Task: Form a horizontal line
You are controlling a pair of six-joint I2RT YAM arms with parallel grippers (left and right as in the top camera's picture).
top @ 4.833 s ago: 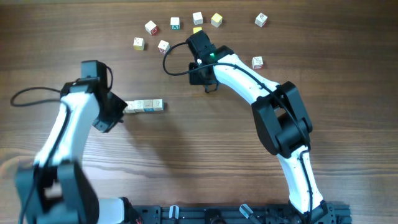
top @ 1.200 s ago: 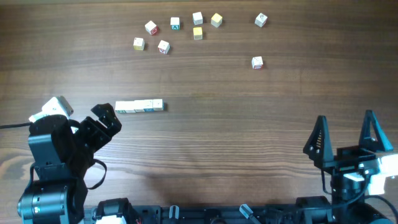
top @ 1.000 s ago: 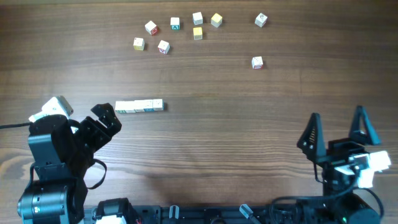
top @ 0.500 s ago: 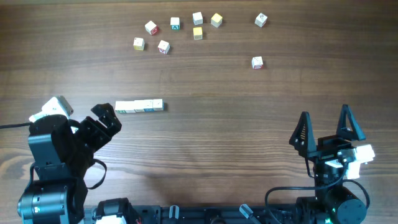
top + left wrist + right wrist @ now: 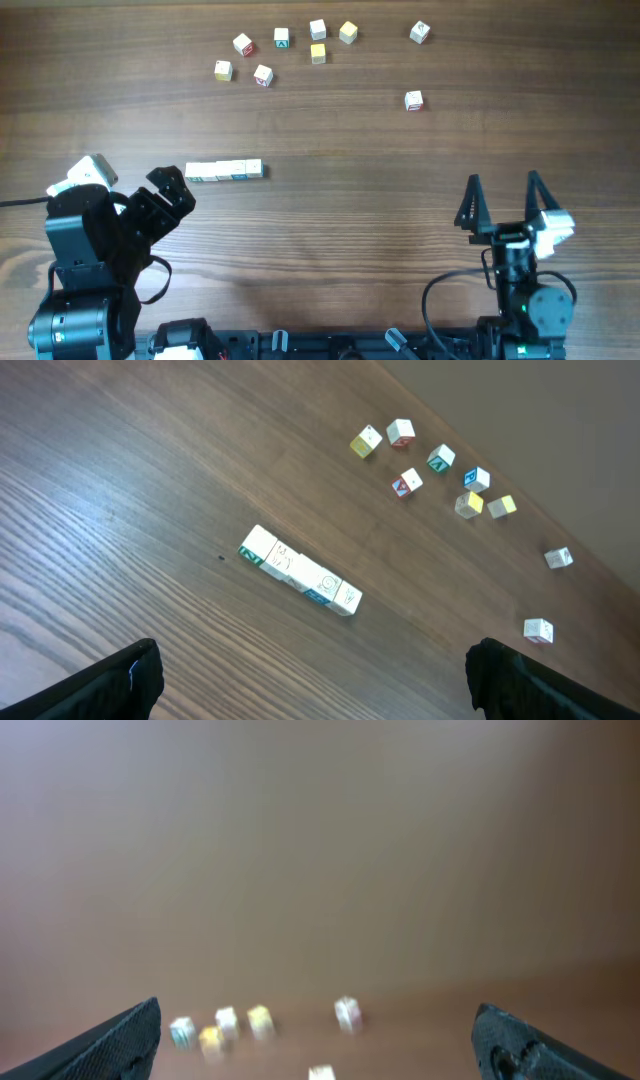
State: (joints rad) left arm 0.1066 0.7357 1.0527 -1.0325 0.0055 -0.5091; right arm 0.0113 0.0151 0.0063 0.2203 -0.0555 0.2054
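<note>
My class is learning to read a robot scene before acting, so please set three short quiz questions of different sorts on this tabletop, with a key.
1. True or false: the left gripper holds the cube row.
2. How many loose cubes lie apart from the row?
3. The right gripper is: A shut on a cube; B open and empty; C out of view.
Key: 1 false, its fingers are spread and hold nothing; 2 nine; 3 B.

Right wrist view is smearing: loose cubes [image 5: 260, 1020] at 6 o'clock are blurring, marks unreadable. Left tool [image 5: 315, 650] fingers [image 5: 110, 685] are running off frame at 5 and 7 o'clock.
</note>
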